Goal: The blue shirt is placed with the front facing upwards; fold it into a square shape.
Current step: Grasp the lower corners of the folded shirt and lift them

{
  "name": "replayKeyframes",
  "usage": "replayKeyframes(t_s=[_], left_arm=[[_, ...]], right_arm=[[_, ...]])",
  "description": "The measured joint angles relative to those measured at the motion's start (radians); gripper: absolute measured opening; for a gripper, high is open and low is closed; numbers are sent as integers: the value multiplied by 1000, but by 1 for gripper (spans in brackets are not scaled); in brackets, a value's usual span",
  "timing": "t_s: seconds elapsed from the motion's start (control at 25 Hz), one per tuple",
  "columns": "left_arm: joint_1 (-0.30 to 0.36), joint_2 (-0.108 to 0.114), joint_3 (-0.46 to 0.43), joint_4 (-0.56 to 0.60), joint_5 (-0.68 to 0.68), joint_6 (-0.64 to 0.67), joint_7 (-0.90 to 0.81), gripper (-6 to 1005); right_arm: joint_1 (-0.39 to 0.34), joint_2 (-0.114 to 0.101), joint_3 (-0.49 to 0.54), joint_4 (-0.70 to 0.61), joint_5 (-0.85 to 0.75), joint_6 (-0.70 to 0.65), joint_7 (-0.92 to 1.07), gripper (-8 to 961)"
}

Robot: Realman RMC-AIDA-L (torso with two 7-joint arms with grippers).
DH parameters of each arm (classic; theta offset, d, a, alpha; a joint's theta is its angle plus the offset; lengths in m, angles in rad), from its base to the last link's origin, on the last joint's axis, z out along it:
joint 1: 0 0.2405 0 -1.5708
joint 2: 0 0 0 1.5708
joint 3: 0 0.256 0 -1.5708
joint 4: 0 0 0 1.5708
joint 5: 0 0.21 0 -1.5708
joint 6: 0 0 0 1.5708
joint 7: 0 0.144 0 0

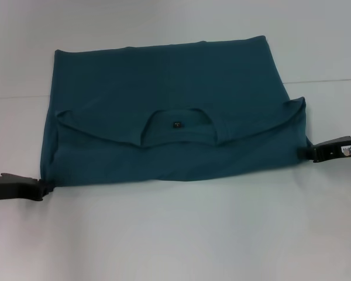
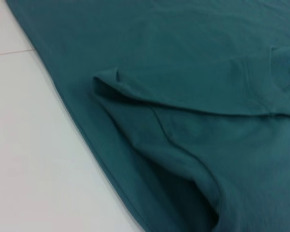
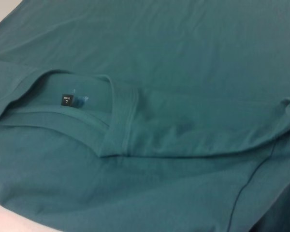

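Observation:
The blue shirt (image 1: pixel 164 111) lies flat on the white table, folded over on itself into a wide rectangle. Its neck opening and small dark label (image 1: pixel 176 124) face up in the middle. The label (image 3: pixel 66 100) and the collar rib also show in the right wrist view. A folded sleeve edge (image 2: pixel 135 96) crosses the left wrist view. My left gripper (image 1: pixel 44 188) sits low at the shirt's near left corner, closing on the cloth. At the near right corner my right gripper (image 1: pixel 303 153) is pinched on the fabric, which tapers toward it.
The white table (image 1: pixel 175 234) runs wide in front of the shirt and behind it. A thin seam line (image 1: pixel 327 81) crosses the table at the right, level with the shirt's middle.

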Motion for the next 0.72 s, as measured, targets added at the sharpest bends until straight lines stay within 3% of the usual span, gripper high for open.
replayKeyframes(t_s=[0.16, 0.6, 0.72], left_arm=[[2, 0, -2, 0, -2, 3, 10, 105], [25, 2, -12, 27, -89, 60, 95, 48], [46, 5, -13, 41, -115, 102, 128, 46]], right_arm=[[-2, 0, 0, 0, 0, 1, 0, 47], [-31, 1, 5, -15, 2, 4, -33, 47], [-60, 15, 2, -61, 7, -14, -40, 47]])
